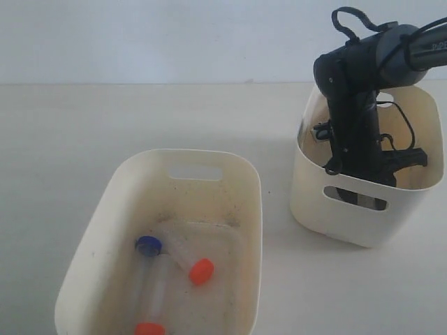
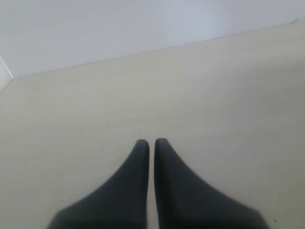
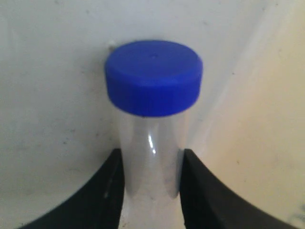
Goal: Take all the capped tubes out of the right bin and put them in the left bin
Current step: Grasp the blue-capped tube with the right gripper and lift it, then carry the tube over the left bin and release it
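My right arm (image 1: 356,132) reaches down into the right bin (image 1: 328,213), a cream tub at the right. Inside it, my right gripper (image 3: 151,155) is shut on a clear capped tube with a blue cap (image 3: 153,78), one finger pressed on each side of the tube's body. The left bin (image 1: 250,202) at the front left holds three tubes: one with a blue cap (image 1: 149,245), one with an orange cap (image 1: 201,271), and another orange cap (image 1: 149,329) at the frame's lower edge. My left gripper (image 2: 151,142) is shut and empty over bare table, and is out of the exterior view.
The cream tabletop (image 1: 84,132) spreads around both bins, with a pale wall (image 1: 174,35) behind. Black cables (image 1: 353,17) loop above the right arm. The right bin's tall walls closely surround the gripper.
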Action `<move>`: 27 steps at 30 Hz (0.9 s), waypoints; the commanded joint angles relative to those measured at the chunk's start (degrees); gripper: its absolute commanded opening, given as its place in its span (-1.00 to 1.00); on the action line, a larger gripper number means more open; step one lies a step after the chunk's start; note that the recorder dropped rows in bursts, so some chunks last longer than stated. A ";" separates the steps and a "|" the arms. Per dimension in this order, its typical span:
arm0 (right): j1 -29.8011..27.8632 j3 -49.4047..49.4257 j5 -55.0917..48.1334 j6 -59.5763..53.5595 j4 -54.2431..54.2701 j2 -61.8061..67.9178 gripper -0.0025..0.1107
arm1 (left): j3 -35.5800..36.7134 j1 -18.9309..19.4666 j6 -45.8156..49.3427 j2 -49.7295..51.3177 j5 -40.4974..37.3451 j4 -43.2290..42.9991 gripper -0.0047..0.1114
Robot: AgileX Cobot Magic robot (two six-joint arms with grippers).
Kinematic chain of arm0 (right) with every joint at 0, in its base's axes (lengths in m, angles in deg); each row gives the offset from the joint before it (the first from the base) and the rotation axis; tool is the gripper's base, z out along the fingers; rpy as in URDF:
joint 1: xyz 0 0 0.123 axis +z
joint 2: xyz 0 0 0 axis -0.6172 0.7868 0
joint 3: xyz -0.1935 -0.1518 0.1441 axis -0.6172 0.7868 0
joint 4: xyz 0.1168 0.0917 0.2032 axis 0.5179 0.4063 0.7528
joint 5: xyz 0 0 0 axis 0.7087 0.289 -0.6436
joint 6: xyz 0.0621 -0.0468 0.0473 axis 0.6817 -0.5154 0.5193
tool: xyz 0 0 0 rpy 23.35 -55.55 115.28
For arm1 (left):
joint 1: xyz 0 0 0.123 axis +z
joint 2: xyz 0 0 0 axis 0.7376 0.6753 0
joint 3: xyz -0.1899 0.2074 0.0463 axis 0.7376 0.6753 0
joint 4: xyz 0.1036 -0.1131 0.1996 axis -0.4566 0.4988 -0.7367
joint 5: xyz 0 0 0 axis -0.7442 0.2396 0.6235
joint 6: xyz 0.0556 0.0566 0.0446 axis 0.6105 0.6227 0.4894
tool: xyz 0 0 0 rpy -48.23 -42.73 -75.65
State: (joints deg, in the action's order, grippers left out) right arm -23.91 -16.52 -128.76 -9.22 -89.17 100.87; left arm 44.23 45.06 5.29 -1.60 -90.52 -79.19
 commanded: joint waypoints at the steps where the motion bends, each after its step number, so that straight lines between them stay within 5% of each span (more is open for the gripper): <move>1: -0.49 0.45 1.11 -4.26 2.65 1.17 -0.94 | -0.21 -0.08 -0.54 0.03 0.18 0.18 -0.84; 27: -0.49 -4.69 1.11 -12.47 4.78 -22.20 -0.94 | -0.21 -0.08 -0.54 0.03 0.18 0.18 -0.84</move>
State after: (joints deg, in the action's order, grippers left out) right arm -24.25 -20.89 -127.36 -20.33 -85.64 82.97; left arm 44.23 45.06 5.29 -1.60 -90.52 -79.19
